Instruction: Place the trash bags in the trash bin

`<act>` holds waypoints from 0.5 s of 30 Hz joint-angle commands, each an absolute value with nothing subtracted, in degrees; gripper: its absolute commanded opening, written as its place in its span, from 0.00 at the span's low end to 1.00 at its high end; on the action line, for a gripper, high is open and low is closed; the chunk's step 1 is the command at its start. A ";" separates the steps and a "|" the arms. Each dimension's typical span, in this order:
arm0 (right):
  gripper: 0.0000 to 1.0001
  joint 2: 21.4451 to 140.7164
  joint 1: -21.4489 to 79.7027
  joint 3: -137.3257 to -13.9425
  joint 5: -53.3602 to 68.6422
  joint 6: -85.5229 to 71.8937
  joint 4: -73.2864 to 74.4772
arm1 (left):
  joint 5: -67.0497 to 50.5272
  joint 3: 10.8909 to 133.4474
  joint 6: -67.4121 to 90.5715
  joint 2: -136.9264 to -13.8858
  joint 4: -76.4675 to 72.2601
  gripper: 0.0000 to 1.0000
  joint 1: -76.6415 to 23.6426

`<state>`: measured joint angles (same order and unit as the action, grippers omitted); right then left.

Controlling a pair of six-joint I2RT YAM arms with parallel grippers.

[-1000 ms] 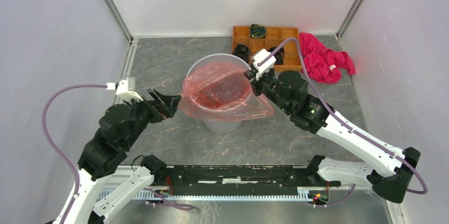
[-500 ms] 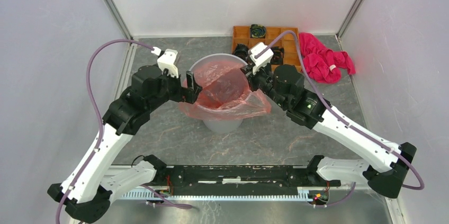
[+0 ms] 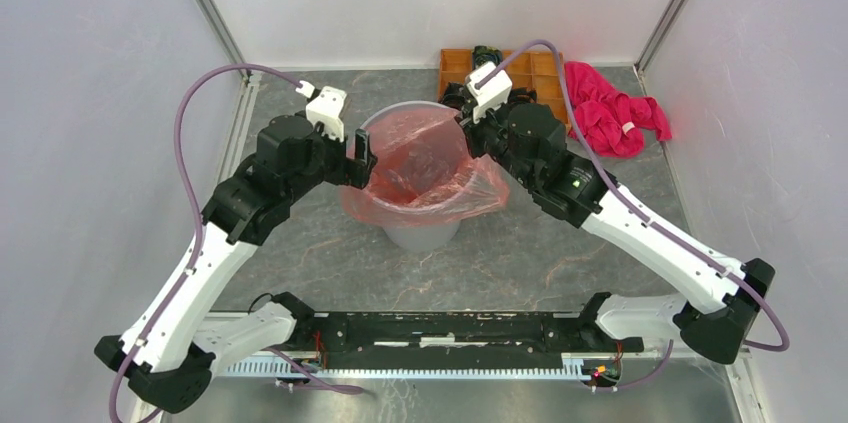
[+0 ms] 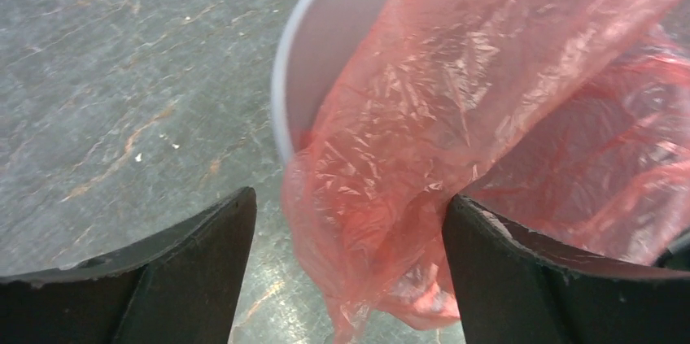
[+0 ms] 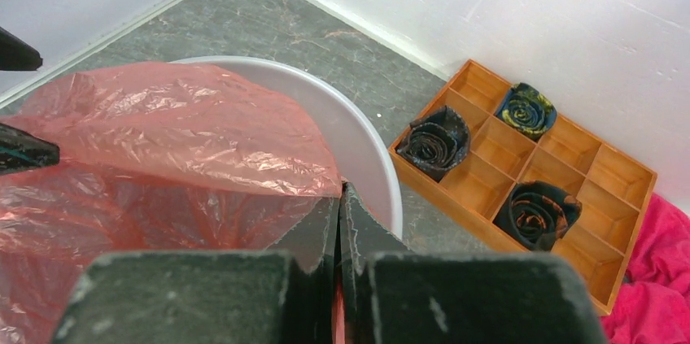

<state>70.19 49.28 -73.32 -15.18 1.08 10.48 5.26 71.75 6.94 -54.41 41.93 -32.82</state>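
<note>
The red-orange trash bag [image 3: 420, 168] lies over the light-grey trash bin [image 3: 420, 233], partly inside it and spilling over its front and side rims. My right gripper [image 3: 472, 133] is shut on the bag's edge at the bin's right rim; the right wrist view shows the film [image 5: 179, 124] pinched between the closed fingers [image 5: 358, 230], with the bin rim [image 5: 370, 165] beside them. My left gripper [image 3: 362, 155] is open at the bin's left rim. In the left wrist view its jaws straddle a hanging fold of the bag [image 4: 382, 222] outside the bin wall [image 4: 325, 43].
An orange-brown compartment tray [image 3: 545, 68] with rolled dark items stands behind the bin, also in the right wrist view [image 5: 529, 173]. A magenta-pink cloth [image 3: 610, 113] lies at the back right. White walls close in the back and sides.
My left arm has moved a little, mostly back, at the bin's left rim, open around the bag's hanging fold. My right gripper has moved slightly back with the bag's edge.
</note>
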 commanded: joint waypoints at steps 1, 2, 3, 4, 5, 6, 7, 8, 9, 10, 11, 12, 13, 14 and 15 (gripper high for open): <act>0.01 71.09 47.19 -75.87 -13.20 -1.23 10.28 | 11.48 75.62 5.21 -55.74 41.15 0.81 -32.70; 0.01 71.26 46.80 -75.85 -12.76 -1.52 10.26 | 10.72 75.73 5.37 -55.72 40.97 0.78 -32.71; 0.01 71.28 46.39 -75.83 -12.15 -1.69 10.28 | 10.24 75.81 5.69 -55.72 40.74 0.73 -32.74; 0.01 71.45 46.05 -75.76 -11.69 -1.80 10.24 | 10.17 75.77 6.12 -55.65 40.51 0.69 -32.70; 0.01 71.58 45.62 -75.76 -11.40 -1.79 10.36 | 10.32 75.84 6.47 -55.64 40.37 0.65 -32.70; 0.01 71.79 45.16 -75.85 -11.03 -1.93 10.36 | 10.66 75.85 6.87 -55.63 40.20 0.61 -32.74; 0.01 71.85 44.72 -75.93 -10.68 -1.93 10.46 | 11.11 75.86 7.12 -55.63 39.92 0.58 -32.70; 0.01 72.02 44.17 -76.07 -10.12 -1.94 10.45 | 11.64 75.94 7.38 -55.74 39.61 0.54 -32.72; 0.01 72.20 43.70 -76.15 -9.66 -1.99 10.54 | 12.41 76.11 7.59 -55.95 39.33 0.51 -32.70; 0.01 72.35 43.21 -76.30 -9.17 -1.94 10.50 | 12.62 76.30 7.78 -56.54 39.22 0.48 -32.70; 0.01 72.42 42.89 -76.37 -8.61 -2.11 10.50 | 12.88 76.74 7.96 -57.23 39.26 0.45 -32.74; 0.01 72.57 42.31 -76.47 -8.12 -2.09 10.55 | 13.11 77.30 8.19 -58.23 39.39 0.43 -32.76; 0.01 72.76 41.90 -76.49 -7.52 -2.18 10.48 | 13.12 77.94 8.36 -59.31 39.67 0.40 -32.70; 0.01 72.86 41.53 -76.47 -7.05 -2.20 10.43 | 13.21 78.57 8.47 -60.26 39.80 0.35 -32.73; 0.01 73.01 40.94 -76.51 -6.54 -2.21 10.44 | 13.57 79.07 8.58 -61.06 39.81 0.30 -32.74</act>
